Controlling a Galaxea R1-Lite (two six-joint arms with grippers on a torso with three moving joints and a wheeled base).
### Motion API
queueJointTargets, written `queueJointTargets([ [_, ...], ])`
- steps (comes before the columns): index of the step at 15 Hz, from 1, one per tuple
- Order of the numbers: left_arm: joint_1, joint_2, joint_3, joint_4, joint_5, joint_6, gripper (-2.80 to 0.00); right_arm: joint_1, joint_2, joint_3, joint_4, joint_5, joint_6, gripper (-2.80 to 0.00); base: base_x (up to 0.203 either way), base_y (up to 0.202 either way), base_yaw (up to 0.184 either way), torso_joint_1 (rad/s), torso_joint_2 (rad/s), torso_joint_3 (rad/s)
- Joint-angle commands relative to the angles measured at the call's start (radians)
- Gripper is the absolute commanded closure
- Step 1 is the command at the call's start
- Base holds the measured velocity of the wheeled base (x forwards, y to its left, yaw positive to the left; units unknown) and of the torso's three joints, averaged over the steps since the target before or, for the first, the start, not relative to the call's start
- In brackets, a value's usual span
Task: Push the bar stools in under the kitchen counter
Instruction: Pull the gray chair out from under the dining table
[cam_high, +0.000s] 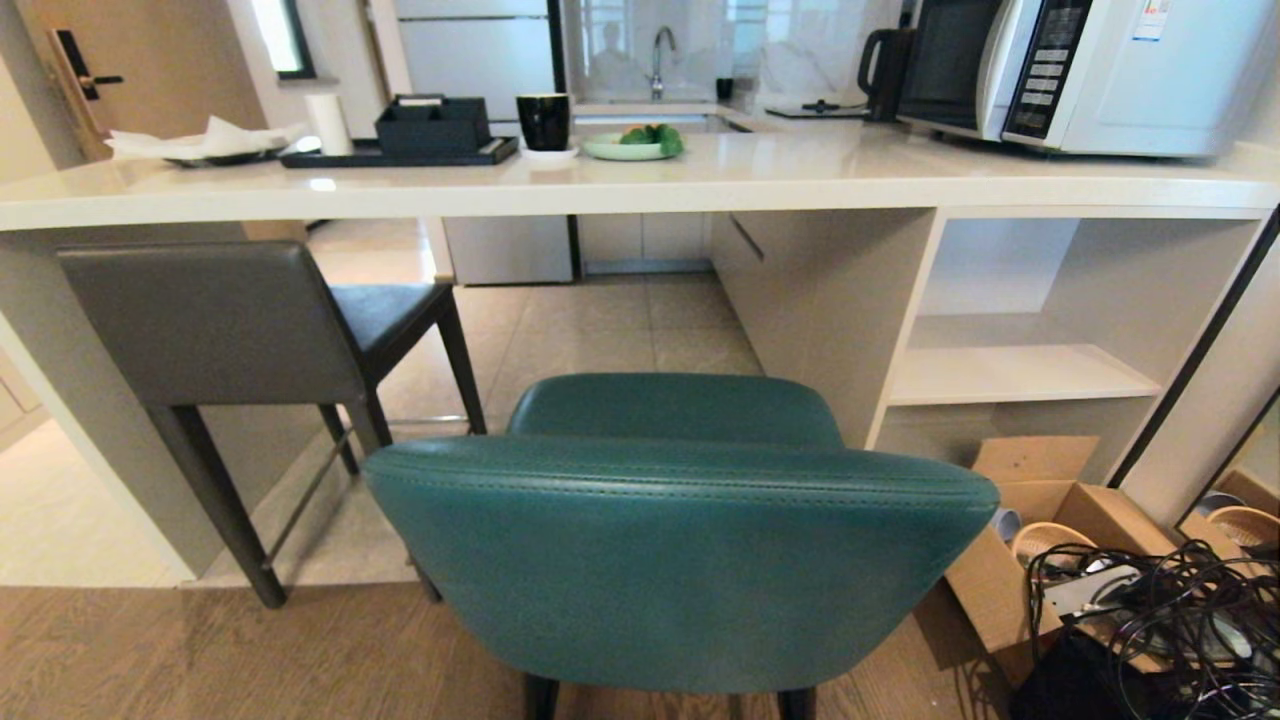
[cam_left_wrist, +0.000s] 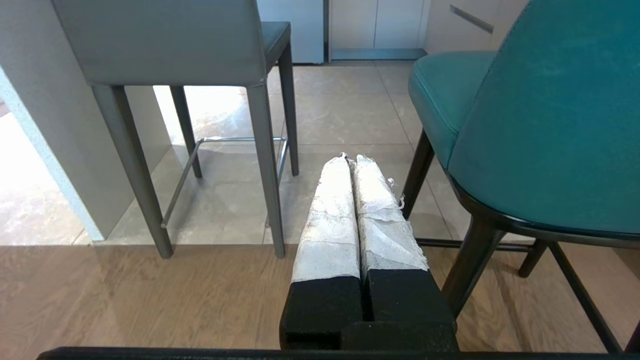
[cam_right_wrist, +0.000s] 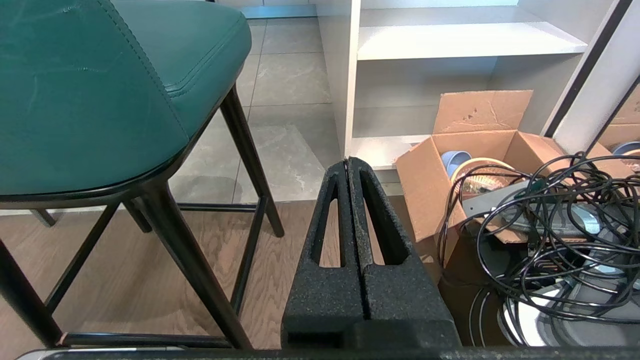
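Head view: the teal stool fills the lower centre of the frame, its curved back toward me, its seat short of the kitchen counter, whose white slab runs across the upper third. The grey stool sits at left centre, seat partly under the slab, turned at an angle. Neither of my arms shows here. I judge both stools not yet pushed in; teal is nearest, so likely first.

Left wrist view: my left gripper sits at lower centre, its wrapped fingers pressed together, holding nothing. It hangs low between the grey stool at upper left and the teal stool at right, touching neither. Closed fingers suit a push: a blunt tip, no grasp needed.

Right wrist view: my right gripper is at lower centre, black fingers shut flat against each other, empty. Teal stool at upper left; open cardboard box and tangled black cables at right, near my arm. Snag risk there if I swing outward.
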Motion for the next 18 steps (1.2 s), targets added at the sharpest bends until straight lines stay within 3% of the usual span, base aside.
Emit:
queueJointTargets([
  [1,0.000,0.003,0.040,-0.003,0.000,-0.001,0.00,0.001,0.002,0.000,0.002,0.000,0.000,0.00,0.000,0.000,0.000,0.000,0.00,0.000],
  [5,0.000,0.003,0.040,-0.008,0.001,-0.004,0.00,0.000,0.002,0.000,0.002,0.000,0.000,0.00,-0.018,0.000,0.001,0.003,0.00,0.001],
  [10,0.000,0.002,0.040,-0.009,0.000,-0.004,0.00,0.001,0.002,0.000,0.002,-0.002,0.002,0.00,-0.156,0.000,-0.003,-0.001,0.00,0.004],
  [15,0.000,0.002,0.040,-0.008,0.000,-0.003,0.00,-0.001,0.002,0.000,0.002,-0.002,0.002,0.00,0.000,0.000,0.000,0.000,0.00,0.000],
  [18,0.000,0.002,0.040,-0.008,0.000,-0.003,0.00,0.000,0.002,0.000,0.002,-0.002,0.002,0.00,0.001,0.137,-0.002,0.003,0.00,0.001],
])
